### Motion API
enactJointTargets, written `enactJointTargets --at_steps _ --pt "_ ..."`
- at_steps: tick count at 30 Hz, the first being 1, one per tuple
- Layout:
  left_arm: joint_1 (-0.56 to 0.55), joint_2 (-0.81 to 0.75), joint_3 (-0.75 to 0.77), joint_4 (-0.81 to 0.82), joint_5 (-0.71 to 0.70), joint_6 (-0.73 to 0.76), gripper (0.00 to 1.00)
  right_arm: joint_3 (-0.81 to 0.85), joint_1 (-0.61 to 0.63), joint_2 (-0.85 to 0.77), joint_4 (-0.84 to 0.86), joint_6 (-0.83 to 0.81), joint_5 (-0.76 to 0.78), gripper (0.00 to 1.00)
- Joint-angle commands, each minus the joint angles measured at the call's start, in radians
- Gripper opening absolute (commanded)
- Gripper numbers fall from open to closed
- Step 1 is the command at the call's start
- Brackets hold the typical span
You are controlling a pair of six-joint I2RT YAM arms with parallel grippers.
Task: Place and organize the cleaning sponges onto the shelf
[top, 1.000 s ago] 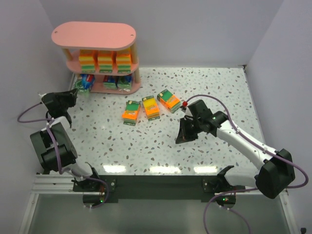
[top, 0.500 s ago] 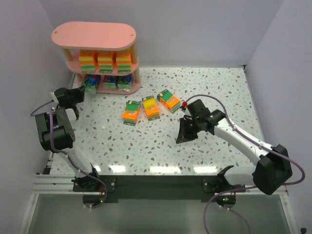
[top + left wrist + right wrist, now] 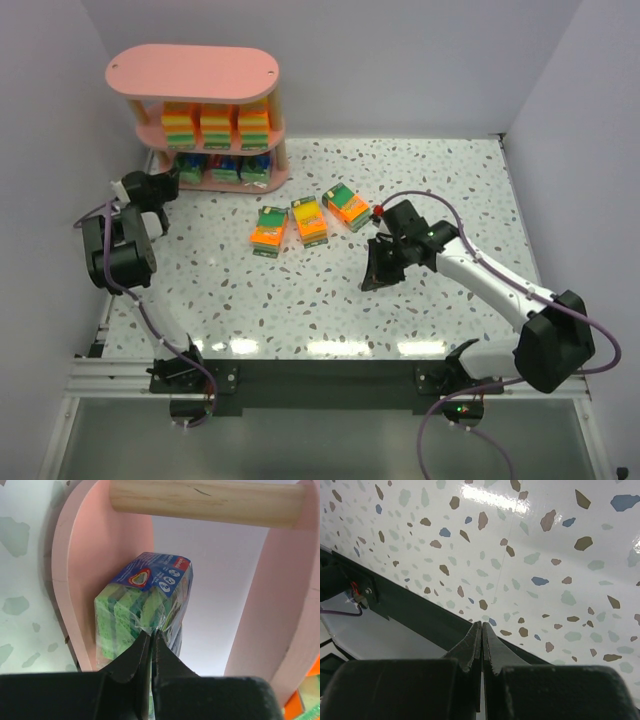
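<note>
The pink shelf (image 3: 195, 72) stands at the back left. Three orange sponge packs (image 3: 215, 125) sit on its middle tier and blue-green packs (image 3: 240, 168) on the bottom tier. My left gripper (image 3: 168, 183) is shut on the wrapper edge of a blue-green sponge pack (image 3: 142, 607), holding it at the left end of the bottom tier (image 3: 75, 580). Three more orange packs (image 3: 307, 220) lie on the table in a row. My right gripper (image 3: 372, 281) is shut and empty, low over the table, right of those packs.
A wooden post (image 3: 205, 502) of the shelf crosses close above the held pack in the left wrist view. The speckled table (image 3: 330, 300) has walls on the left, back and right. The table's dark front edge (image 3: 420, 620) lies just beyond my right fingertips.
My left gripper has carried the blue-green pack rightward and toward the shelf, into the left end of the bottom tier. My right arm shifted only slightly.
</note>
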Motion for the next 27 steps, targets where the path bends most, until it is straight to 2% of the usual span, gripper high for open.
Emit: enactJointTargets --at_steps 1,8,11,12,14,15,17,23,27 --pt "-0.016 0.020 0.052 0.080 -0.025 -0.023 0.00 0.048 -0.007 0.011 -0.018 -0.004 0.023 0.00" --pt "-0.047 0.017 0.030 0.099 -0.063 -0.048 0.00 0.047 -0.012 0.016 -0.012 -0.009 0.025 0.00" --pt "-0.057 0.010 0.019 0.103 -0.081 -0.056 0.15 0.036 -0.012 0.009 -0.006 -0.010 0.023 0.00" --pt "-0.062 0.005 0.021 0.097 -0.089 -0.054 0.24 0.028 -0.013 0.003 -0.004 -0.009 0.022 0.00" --pt "-0.064 -0.009 0.023 0.069 -0.097 -0.051 0.31 0.022 -0.015 0.000 0.002 -0.006 0.015 0.00" --pt "-0.065 -0.016 0.021 0.057 -0.109 -0.043 0.45 0.016 -0.015 -0.003 0.003 -0.004 0.014 0.00" --pt "-0.064 -0.038 0.021 0.023 -0.118 -0.034 0.64 0.015 -0.016 -0.004 0.005 -0.006 0.012 0.00" --pt "-0.064 -0.098 0.000 -0.020 -0.131 -0.010 0.85 0.015 -0.018 -0.012 0.008 -0.010 0.005 0.00" --pt "-0.064 -0.200 -0.068 -0.020 -0.137 0.015 0.90 0.007 -0.019 -0.029 0.011 -0.012 0.005 0.00"
